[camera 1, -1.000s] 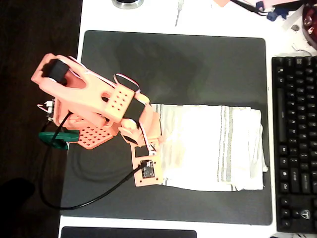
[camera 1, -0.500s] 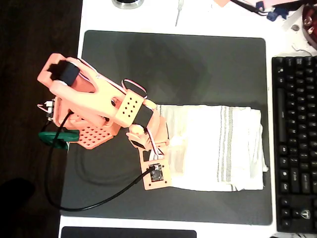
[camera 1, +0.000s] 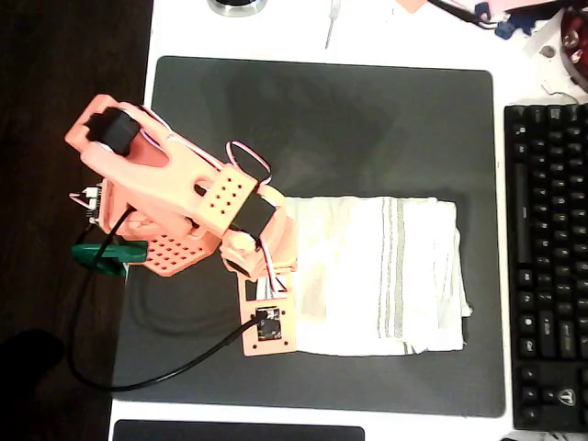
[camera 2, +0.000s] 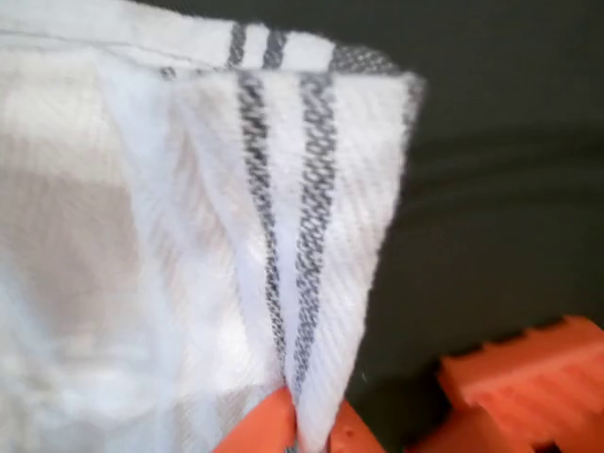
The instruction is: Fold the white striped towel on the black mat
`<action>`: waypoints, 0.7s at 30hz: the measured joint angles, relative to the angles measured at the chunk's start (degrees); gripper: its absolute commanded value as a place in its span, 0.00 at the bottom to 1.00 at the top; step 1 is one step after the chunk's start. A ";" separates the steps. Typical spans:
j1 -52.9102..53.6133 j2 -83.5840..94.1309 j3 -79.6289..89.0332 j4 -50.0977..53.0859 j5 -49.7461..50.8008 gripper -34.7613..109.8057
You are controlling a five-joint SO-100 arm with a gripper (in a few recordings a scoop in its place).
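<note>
The white striped towel (camera 1: 386,276) lies folded on the right half of the black mat (camera 1: 322,119), its grey stripes running up and down near its right side. My orange gripper (camera 1: 280,268) sits at the towel's left edge, largely hidden under the wrist and its camera board. In the wrist view the towel (camera 2: 189,236) rises as a pinched, striped fold into my gripper (camera 2: 300,427), which is shut on it, and two orange fingertips show at the bottom. The mat (camera 2: 510,189) is dark behind the fold.
A black keyboard (camera 1: 551,266) lies along the mat's right side. A screwdriver (camera 1: 331,23) and a round metal object (camera 1: 237,5) rest beyond the mat's far edge. A green clamp (camera 1: 106,257) holds the arm's base at the table's left edge.
The arm reached right and down, then drew back left. The whole towel has slid left with it, so its right edge now lies farther from the keyboard.
</note>
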 measured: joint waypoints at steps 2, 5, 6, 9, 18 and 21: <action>0.53 0.00 -4.83 5.80 0.26 0.24; -0.79 0.00 -13.10 12.92 1.58 0.24; -0.79 0.00 -15.56 15.38 1.67 0.24; 0.79 0.70 -19.69 18.19 0.26 0.24; 7.82 2.55 -21.18 19.34 -7.65 0.24; 3.60 0.09 -25.14 18.90 -4.22 0.24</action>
